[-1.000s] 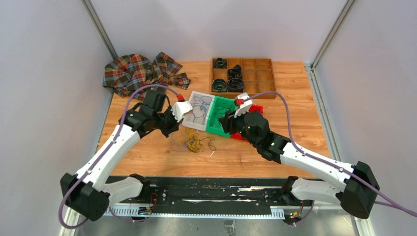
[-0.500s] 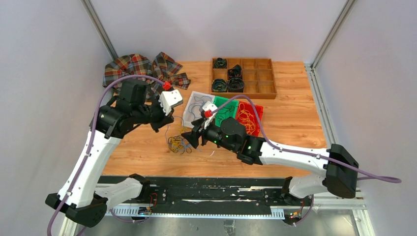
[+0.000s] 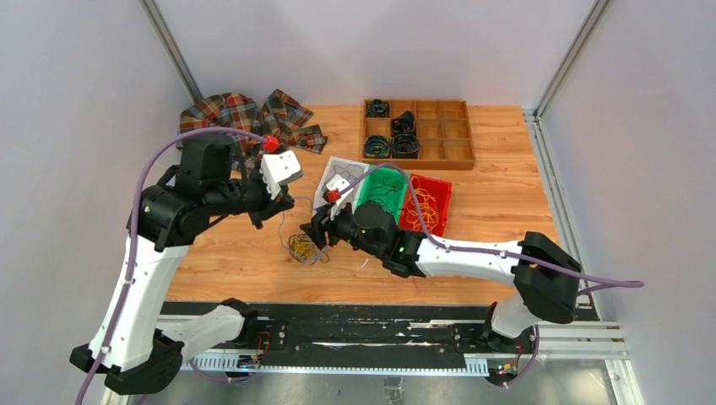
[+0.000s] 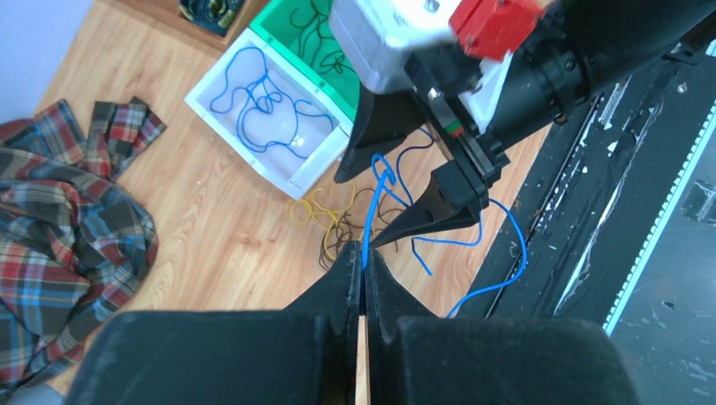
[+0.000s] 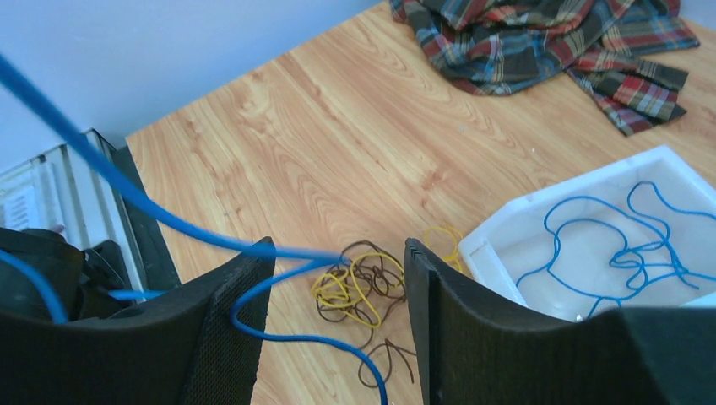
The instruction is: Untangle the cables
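The cables lie as a small clump of yellow-orange and dark loops on the wooden table, a little left of the centre of the top view. They are just beside the near corner of the white bin. One blue cable rises out of this area. Its upper part is pinched in the left gripper, whose two fingers are pressed fully together on it, above the table. The rest of this strand hangs in loose curves down to the lower right of the left wrist view.

The right gripper is near the clump with its fingers spread wide. The blue strand crosses the gap between them and is not clamped.

The white bin has more blue cable inside. To its right are a green bin and a red bin. Behind them stand a wooden tray and, at the upper left, a plaid cloth.
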Controlling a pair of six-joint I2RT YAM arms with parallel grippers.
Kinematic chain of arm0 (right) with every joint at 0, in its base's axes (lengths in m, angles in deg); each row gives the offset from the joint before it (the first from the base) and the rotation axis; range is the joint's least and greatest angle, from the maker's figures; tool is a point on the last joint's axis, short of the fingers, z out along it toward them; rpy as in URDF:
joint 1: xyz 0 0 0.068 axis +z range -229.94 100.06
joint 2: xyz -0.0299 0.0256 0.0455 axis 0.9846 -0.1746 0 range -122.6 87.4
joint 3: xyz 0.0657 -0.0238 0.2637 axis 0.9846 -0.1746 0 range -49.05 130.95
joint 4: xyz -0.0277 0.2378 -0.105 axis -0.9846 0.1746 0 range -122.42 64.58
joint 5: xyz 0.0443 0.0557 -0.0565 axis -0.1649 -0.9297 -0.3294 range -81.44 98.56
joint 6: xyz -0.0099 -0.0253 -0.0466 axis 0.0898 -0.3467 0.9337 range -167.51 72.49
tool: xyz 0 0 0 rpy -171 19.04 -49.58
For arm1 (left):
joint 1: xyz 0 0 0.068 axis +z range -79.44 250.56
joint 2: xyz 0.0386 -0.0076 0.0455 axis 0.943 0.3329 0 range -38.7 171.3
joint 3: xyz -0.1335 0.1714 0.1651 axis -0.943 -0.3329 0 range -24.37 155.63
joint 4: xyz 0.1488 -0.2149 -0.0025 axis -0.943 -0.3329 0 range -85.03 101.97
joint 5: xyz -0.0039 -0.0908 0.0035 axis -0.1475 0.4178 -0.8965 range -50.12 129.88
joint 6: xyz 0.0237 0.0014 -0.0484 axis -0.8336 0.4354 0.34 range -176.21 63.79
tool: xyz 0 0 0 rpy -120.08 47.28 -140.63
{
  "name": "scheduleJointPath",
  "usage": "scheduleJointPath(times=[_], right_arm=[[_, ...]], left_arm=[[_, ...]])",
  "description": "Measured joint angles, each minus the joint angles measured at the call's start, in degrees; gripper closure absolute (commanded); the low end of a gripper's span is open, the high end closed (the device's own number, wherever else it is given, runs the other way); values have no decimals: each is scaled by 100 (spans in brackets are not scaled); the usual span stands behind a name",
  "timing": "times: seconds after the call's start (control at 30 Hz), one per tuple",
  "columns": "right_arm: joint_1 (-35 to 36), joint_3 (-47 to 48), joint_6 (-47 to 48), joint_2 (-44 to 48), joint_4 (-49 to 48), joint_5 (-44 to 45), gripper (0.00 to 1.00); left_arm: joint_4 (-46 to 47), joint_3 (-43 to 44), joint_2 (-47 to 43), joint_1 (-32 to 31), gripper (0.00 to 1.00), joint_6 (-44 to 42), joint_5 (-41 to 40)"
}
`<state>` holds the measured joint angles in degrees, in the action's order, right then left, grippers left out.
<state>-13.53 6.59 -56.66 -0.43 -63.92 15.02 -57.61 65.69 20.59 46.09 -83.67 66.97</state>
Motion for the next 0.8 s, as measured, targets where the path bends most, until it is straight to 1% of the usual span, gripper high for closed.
scheduleJointPath(times=[0.13,0.23,0.43,0.67,0.8], right_arm=[[0,-280,-22,-33,-94,122,36],[-2,-699,-52,177,-120,297,34],[-214,-1493,-214,1453,133,610,28],[-492,-2133,-372,3005,481,1198,29],[-498,-2330,-374,3440,752,1637,31]], left_arm=[[-2,229,52,-4,100,-20,-44],[11,420,203,-4,99,-46,-195],[372,466,654,-4,100,-55,-660],[1056,485,1362,-9,100,35,-1056],[1403,566,1814,-11,100,114,-1193]])
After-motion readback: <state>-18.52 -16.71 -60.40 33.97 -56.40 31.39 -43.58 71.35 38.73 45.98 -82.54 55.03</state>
